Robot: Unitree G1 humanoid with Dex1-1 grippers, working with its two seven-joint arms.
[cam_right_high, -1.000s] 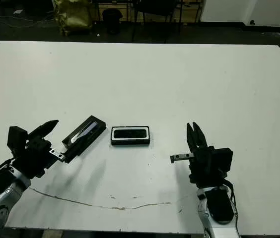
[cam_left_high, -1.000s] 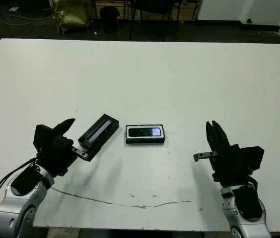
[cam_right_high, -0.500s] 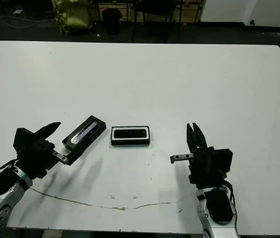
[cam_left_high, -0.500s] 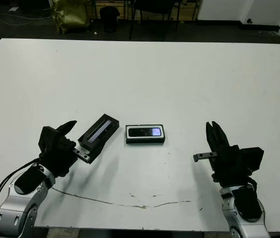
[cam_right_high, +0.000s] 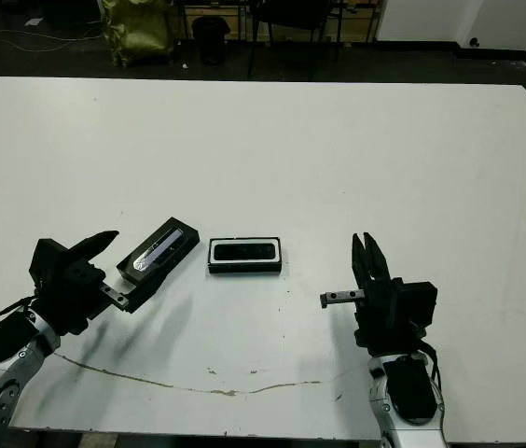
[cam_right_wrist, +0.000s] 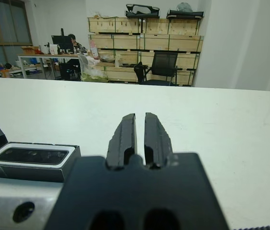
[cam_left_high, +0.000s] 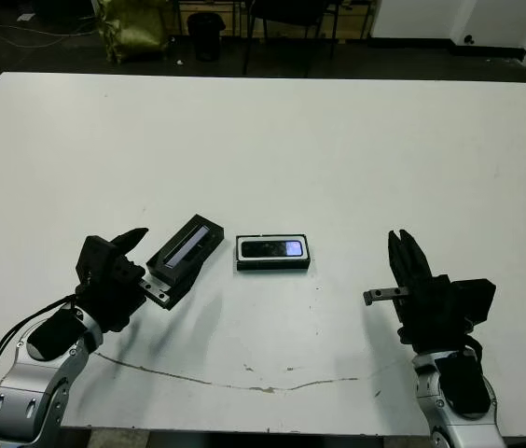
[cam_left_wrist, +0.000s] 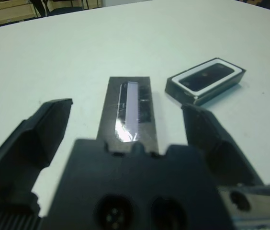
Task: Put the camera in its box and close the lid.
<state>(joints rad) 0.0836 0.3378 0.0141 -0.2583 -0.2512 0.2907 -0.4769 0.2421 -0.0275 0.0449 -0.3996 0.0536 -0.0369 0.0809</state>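
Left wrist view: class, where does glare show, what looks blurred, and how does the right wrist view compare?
Left wrist view: glare whitens the near end of the lid's pale strip; the near fingers are soft, out of focus. Right wrist view: even light, the far room sharp, the gripper body at the bottom edge blurred.

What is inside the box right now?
The camera lies flat inside the box, ringed by white lining. The box floor beneath it is covered. The lid lies apart on the table.

The camera point(cam_left_high: 273, 249) looks like glossy black plastic in the matt black box point(cam_left_high: 273, 265) with white lining, the lid point(cam_left_wrist: 128, 111) has a shiny pale strip, and the white table point(cam_left_high: 338, 149) is smooth but scratched.
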